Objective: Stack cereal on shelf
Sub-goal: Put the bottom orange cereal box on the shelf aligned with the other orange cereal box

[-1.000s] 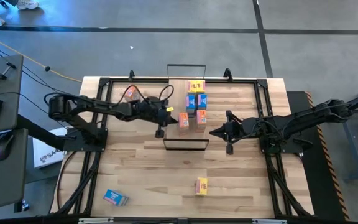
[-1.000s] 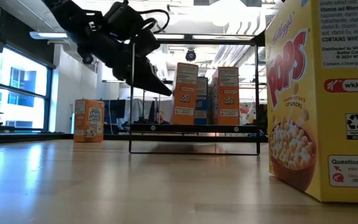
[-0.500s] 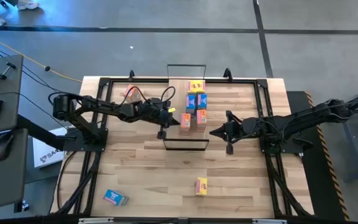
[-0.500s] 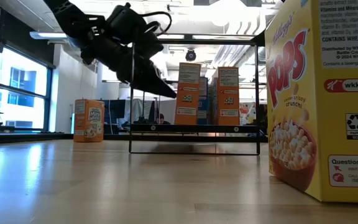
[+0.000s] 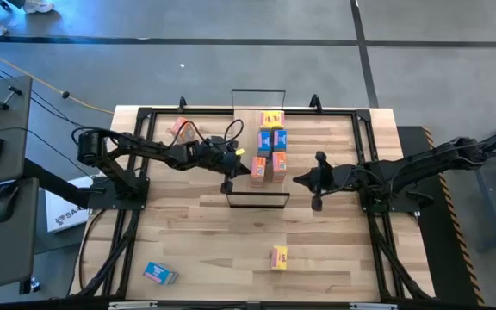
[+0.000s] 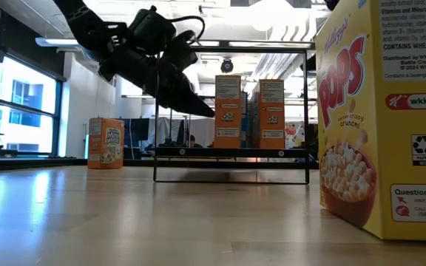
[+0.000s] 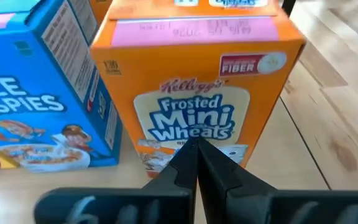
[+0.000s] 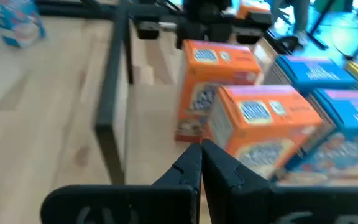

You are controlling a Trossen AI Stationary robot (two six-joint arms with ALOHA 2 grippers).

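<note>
Left hand [image 5: 228,175], fingers pressed together and holding nothing, sits with its tips against the front of an orange Frosted Mini-Wheats box [image 7: 194,102] standing on the shelf [image 5: 244,185], beside a blue Rice Krispies box [image 7: 39,106]. Risk: a high push on that tall, narrow box could tip it into its neighbours or off the board. Right hand [image 5: 310,182], likewise closed and empty, waits just beside the shelf's other side. The wire end frame [image 5: 257,201] bounds the near edge; room there is tight. Three boxes remain off the shelf: a blue one [image 5: 159,274], a yellow one [image 5: 279,257] and an orange one [image 5: 179,128], on open worktop [image 5: 334,250].
</note>
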